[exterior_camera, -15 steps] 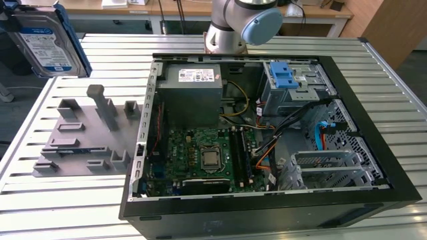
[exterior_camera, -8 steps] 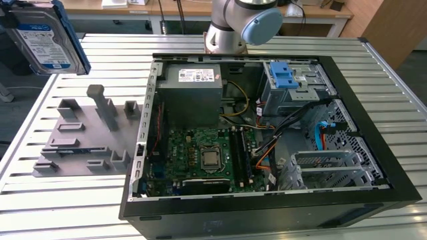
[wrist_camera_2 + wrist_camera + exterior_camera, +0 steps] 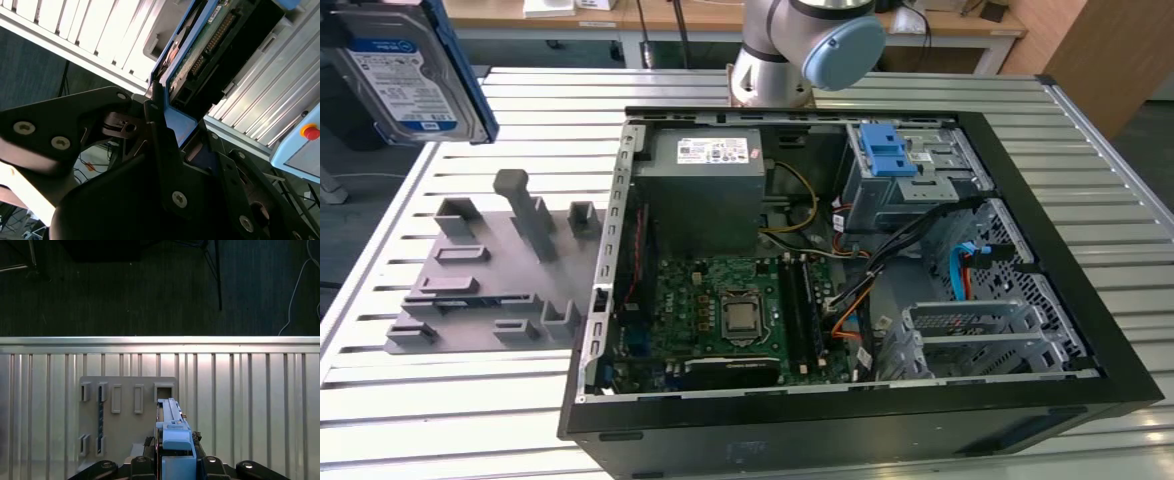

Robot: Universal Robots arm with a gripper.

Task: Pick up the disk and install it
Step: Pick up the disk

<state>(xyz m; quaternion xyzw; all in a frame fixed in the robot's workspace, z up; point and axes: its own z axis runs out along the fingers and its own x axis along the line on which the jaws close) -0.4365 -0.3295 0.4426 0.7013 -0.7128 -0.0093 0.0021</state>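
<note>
Blue-framed disk (image 3: pixel 404 80), label showing, held aloft

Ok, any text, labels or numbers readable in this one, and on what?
On the disk, label: print too blurred to quote.
On the power supply, white sticker: too small to read.
On the drive cage, small sticker: too small to read.
Nothing else legible.
</note>
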